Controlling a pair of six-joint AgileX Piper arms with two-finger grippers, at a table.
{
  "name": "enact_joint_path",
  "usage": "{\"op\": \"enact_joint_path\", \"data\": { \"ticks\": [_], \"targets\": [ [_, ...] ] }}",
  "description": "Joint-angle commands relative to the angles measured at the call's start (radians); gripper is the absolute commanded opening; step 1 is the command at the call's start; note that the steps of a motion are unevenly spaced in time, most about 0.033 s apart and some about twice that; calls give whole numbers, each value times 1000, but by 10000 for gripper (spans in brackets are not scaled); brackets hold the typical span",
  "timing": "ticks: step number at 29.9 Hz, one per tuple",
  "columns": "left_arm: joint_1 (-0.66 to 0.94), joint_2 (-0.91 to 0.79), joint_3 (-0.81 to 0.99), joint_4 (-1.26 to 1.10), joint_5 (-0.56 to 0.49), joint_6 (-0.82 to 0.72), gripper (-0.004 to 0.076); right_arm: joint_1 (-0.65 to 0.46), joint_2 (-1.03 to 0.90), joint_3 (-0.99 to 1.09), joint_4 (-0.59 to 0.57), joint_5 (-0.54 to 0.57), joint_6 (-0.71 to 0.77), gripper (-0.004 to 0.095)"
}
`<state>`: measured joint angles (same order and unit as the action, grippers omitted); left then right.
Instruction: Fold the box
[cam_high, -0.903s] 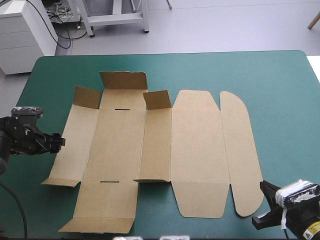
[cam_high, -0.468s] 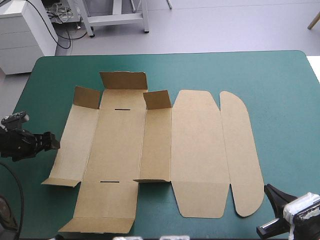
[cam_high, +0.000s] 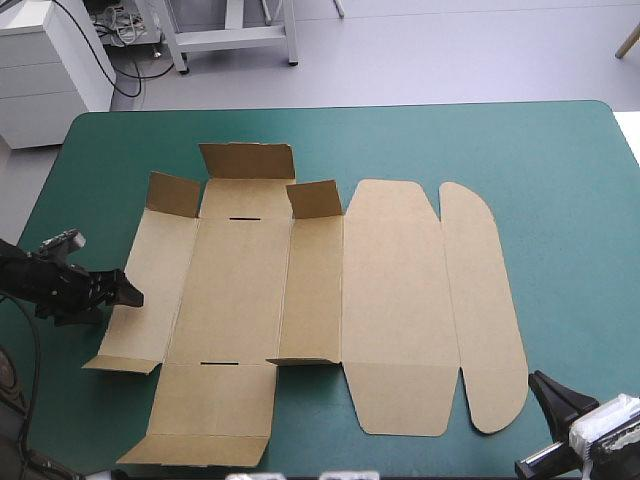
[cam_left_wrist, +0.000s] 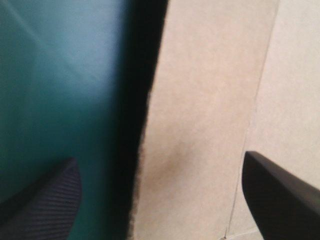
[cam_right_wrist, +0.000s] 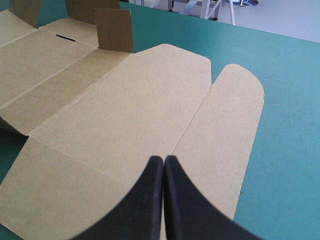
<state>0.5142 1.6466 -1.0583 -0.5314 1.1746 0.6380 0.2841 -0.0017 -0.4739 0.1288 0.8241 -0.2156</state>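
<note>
Black fingers of your left gripper (cam_left_wrist: 161, 160) stood wide apart with nothing gripped. The left edge of the box (cam_high: 320, 290) ran between them, at the table's left side. Your right gripper (cam_right_wrist: 164, 160) was closed to a point on nothing and hovered at the near right corner, close to the near end of the rounded lid flap (cam_high: 485, 300). The brown sheet lay spread over the middle of the teal-green cover (cam_high: 570, 190), almost flat, with three small flaps (cam_high: 315, 198) standing at its far edge. I judged it light and stiff, bending readily only along its scored creases, and likely to slide if pushed. You would do best to take the left wall panel (cam_high: 150, 290) by its free edge, mid-length.
</note>
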Motion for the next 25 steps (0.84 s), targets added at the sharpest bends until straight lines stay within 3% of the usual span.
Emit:
{"op": "enact_joint_path", "data": {
  "ticks": [1, 3, 10, 11, 25],
  "targets": [
    [-41, -22, -29, -33, 36, 26, 598, -7, 15, -19, 9, -70, -9, -20],
    [-47, -22, -29, -20, 23, 27, 514, -7, 15, -19, 9, -70, -9, -20],
    [-44, -22, -29, -12, 38, 66, 27, -7, 15, -19, 9, -70, -9, -20],
    [-44, -22, -29, -16, 47, 72, -5, -7, 15, -19, 9, -70, -9, -20],
    [-44, -22, -29, -12, 46, 74, -6, -7, 15, -19, 9, -70, -9, -20]
  ]
}}
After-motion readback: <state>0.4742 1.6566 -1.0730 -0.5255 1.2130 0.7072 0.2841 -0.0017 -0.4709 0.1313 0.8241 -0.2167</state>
